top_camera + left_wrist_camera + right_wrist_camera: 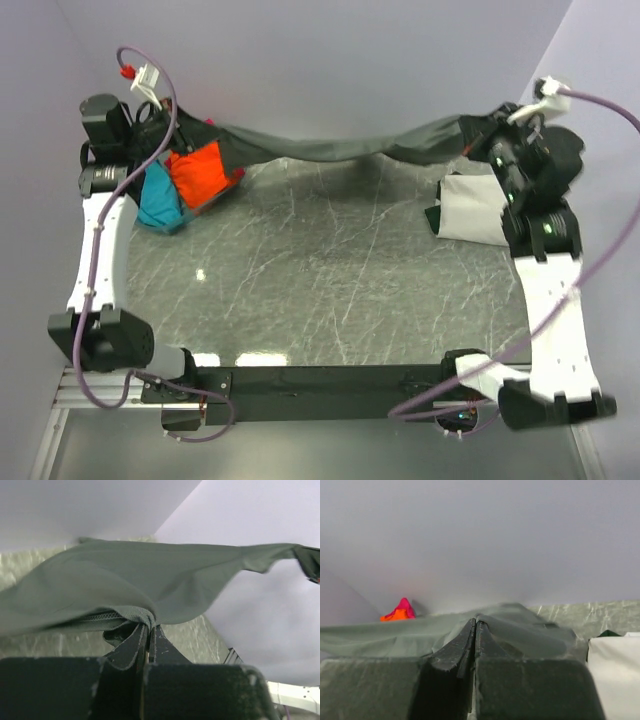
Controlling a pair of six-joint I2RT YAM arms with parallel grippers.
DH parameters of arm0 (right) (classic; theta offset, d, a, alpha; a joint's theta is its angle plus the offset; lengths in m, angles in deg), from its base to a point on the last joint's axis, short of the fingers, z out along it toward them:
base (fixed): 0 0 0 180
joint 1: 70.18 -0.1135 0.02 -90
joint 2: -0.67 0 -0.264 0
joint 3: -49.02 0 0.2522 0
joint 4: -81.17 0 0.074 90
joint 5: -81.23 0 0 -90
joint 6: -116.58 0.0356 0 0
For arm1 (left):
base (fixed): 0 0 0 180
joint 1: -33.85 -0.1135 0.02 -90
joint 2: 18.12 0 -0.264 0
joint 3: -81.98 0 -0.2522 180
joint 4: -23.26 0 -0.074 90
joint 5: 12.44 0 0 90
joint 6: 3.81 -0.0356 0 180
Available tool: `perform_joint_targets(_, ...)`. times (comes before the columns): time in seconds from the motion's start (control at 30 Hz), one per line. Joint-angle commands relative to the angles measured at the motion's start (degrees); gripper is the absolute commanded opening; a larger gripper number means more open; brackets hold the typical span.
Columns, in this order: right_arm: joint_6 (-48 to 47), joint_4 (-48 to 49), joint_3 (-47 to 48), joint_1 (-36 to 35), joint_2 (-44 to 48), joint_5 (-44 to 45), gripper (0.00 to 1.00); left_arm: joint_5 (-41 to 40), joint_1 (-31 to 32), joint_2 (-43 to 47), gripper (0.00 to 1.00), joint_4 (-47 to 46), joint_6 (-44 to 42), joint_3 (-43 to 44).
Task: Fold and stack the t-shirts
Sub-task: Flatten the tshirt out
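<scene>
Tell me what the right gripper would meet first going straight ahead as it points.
Its own load: the dark grey t-shirt pinched in the right gripper drapes just ahead. Past that, probably the back wall; depth unclear.

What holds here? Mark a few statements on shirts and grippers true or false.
1. The left gripper and the right gripper are both shut on the dark grey t-shirt. True.
2. The dark grey t-shirt is folded. False: it hangs stretched between the grippers.
3. The white t-shirt lies by the right arm. True.
4. The orange t-shirt sits beside the white t-shirt. False: it sits at the far left, beside the teal t-shirt.
</scene>
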Motion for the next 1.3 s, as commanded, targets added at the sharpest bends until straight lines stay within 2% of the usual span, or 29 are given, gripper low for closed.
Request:
perform_joint_targets(0.0, -2.0, 1.2, -0.2, -0.3, 9.6, 0.5, 0.0, -2.1, -0.1, 8.7, 0.0, 3.0, -4.9, -2.3)
perform_joint_targets(0.1, -3.2, -3.2, 2.7, -0.3, 13.3, 2.1, 0.0, -4.5, -0.1, 12.6, 0.0, 7.5, -4.8, -1.4)
perform_joint_targets(0.23, -3.8, -7.2, 7.1, -0.3, 14.8, 2.9, 0.0, -5.8, -0.2, 16.2, 0.0, 8.9, -4.2, -0.1)
perform_joint_targets(0.43, -3.9, -7.5, 10.0, -0.2, 14.1, 4.6, 0.0, -8.0, -0.2, 16.8, 0.0, 10.0, -3.9, 1.1)
perform_joint_targets(0.7, -4.6, -2.3, 9.8, -0.1, 5.5, 5.0, 0.0, -10.7, -0.1, 9.0, 0.01, 8.9, -4.3, 0.8)
perform_joint_targets(0.9, -3.7, 1.4, 15.3, -0.2, -5.2, 1.8, 0.0, -6.0, -0.1, 0.6, 0.01, 4.7, -2.2, 4.7)
perform_joint_targets(1.07, -3.1, 2.4, 23.5, -0.2, -12.7, 0.0, 0.0, -3.8, -0.2, -6.5, 0.0, 4.3, -1.6, 13.9)
perform_joint_targets(1.2, -3.6, 0.7, 31.6, -0.2, -16.3, -1.1, 0.0, 1.9, -0.1, -11.3, 0.0, 0.1, 3.0, 20.9)
perform_joint_targets(1.27, -3.9, 0.8, 32.4, -0.2, -16.1, -1.8, 0.0, 3.8, -0.1, -13.1, 0.0, -1.3, 5.3, 24.0)
